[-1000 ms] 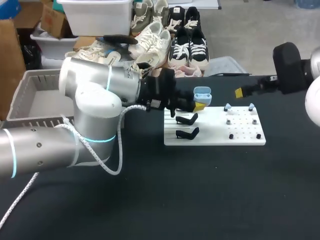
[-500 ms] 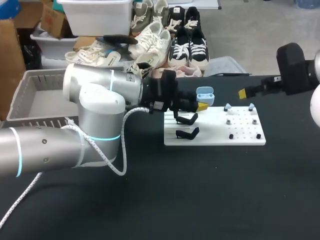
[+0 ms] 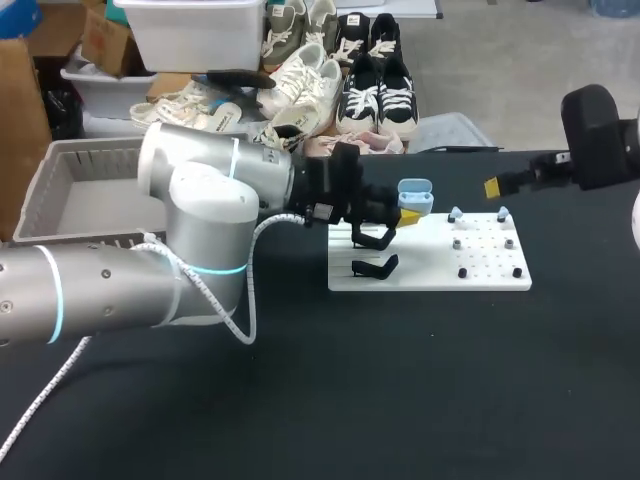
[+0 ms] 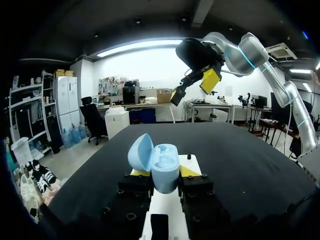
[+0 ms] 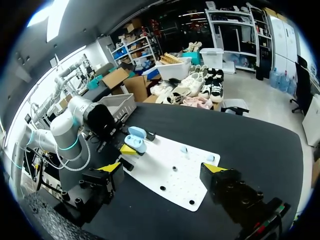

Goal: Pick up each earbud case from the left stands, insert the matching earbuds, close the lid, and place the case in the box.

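You had the left gripper (image 4: 164, 172) pinching the lid-open case (image 3: 413, 193) right of frame center over the board's (image 3: 490, 275) upper-left edge, right gripper (image 5: 162, 168) spread empty at upper right; pushing earbuds (image 3: 455, 213) in could've twisted that shallow-held case loose.

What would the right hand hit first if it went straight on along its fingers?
Probably the white board spread below and ahead of the right hand; the open blue case in the left hand sits slightly off that line. Depth is unclear, so treat this as a guess.
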### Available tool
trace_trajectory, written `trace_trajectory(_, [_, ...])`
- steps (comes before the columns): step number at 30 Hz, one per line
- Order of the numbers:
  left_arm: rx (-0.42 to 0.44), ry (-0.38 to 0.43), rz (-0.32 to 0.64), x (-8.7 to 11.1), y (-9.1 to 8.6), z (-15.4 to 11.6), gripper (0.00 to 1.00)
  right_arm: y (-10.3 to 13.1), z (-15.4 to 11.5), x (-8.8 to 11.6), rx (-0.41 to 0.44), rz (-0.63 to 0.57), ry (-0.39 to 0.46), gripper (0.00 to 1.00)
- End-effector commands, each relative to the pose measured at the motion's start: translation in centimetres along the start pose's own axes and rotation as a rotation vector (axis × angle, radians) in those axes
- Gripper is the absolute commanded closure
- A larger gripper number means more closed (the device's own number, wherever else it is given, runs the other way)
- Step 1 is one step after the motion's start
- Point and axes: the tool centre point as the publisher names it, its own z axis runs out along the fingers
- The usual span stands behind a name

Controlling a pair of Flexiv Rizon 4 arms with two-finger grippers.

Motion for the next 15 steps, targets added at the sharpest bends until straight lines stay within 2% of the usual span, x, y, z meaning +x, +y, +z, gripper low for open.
trace_trajectory(1, [-0.002, 0.008, -0.010, 0.3, 0.6, 0.3, 1.00, 0.3, -0.3, 0.1, 0.027, -0.014, 0.013, 0.00])
trace_trajectory(4, [-0.011, 0.012, -0.019, 0.3, 0.7, 0.3, 1.00, 0.5, -0.3, 0.0, 0.041, -0.036, 0.023, 0.00])
trace_trajectory(7, [-0.011, 0.012, -0.019, 0.3, 0.7, 0.3, 1.00, 0.0, -0.1, 0.1, 0.094, -0.017, 0.062, 0.00])
trace_trajectory(9, [-0.011, 0.012, -0.019, 0.3, 0.7, 0.3, 1.00, -0.2, 0.3, 0.0, 0.210, -0.053, 0.098, 0.00])
trace_trajectory(12, [-0.011, 0.012, -0.019, 0.3, 0.7, 0.3, 1.00, -0.9, 1.0, 0.3, 0.185, -0.058, 0.135, 0.00])
trace_trajectory(14, [-0.011, 0.012, -0.019, 0.3, 0.7, 0.3, 1.00, -1.5, 1.5, 0.6, 0.214, -0.043, 0.163, 0.00])
trace_trajectory(15, [-0.011, 0.012, -0.019, 0.3, 0.7, 0.3, 1.00, -1.7, 1.8, 0.7, 0.216, -0.074, 0.167, 0.00])
